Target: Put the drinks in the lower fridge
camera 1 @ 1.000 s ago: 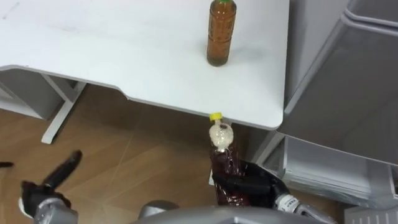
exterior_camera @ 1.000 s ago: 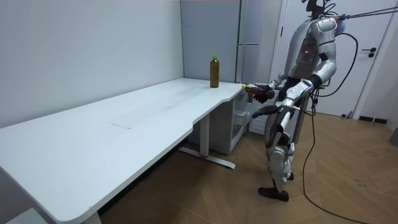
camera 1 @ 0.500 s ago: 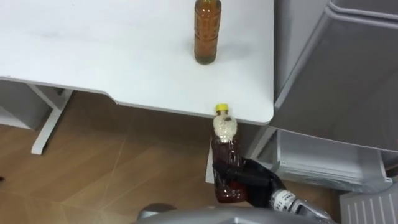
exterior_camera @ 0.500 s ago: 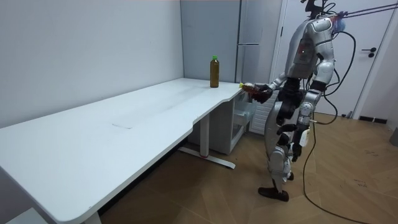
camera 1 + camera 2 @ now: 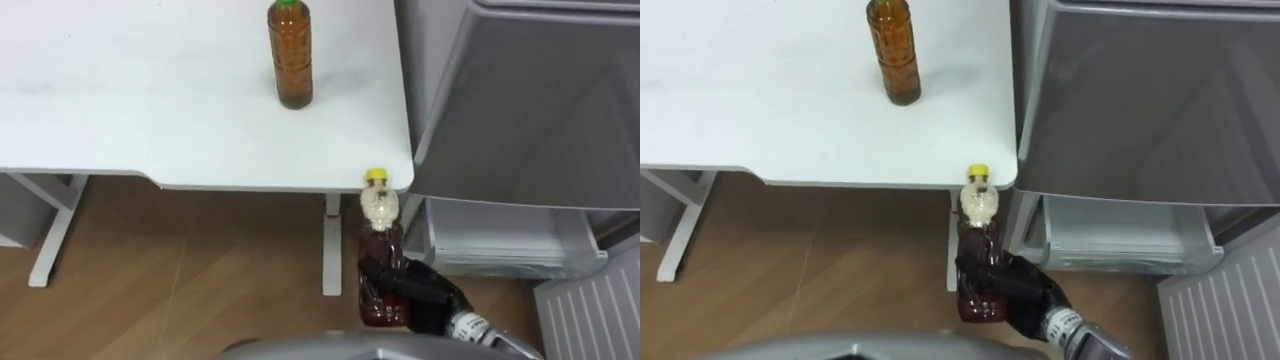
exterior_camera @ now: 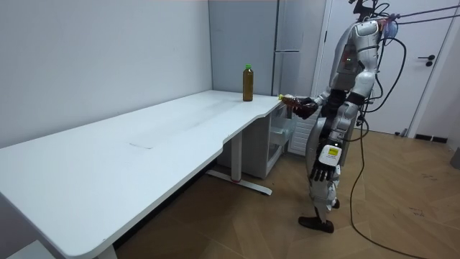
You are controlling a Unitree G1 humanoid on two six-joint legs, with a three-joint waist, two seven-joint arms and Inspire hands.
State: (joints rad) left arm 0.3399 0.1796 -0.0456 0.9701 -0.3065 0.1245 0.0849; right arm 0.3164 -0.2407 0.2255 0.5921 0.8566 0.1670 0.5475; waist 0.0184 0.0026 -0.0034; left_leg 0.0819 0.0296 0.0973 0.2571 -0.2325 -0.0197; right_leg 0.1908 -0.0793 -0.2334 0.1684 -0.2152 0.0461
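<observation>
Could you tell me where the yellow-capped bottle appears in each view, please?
Left eye view: yellow-capped bottle lower centre-right, in the right hand.
Right eye view: yellow-capped bottle lower centre.
Room view: yellow-capped bottle right of centre, beside the table's end.
Shared landmark: green-capped bottle standing on the table.

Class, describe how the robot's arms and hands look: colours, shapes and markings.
The right hand is black, with slim segmented fingers and a silver-grey cuff at the wrist bearing small dark print. The left hand is dark too, with a small white tag at its back. Both arms are silver-grey shells with dark joints.
</observation>
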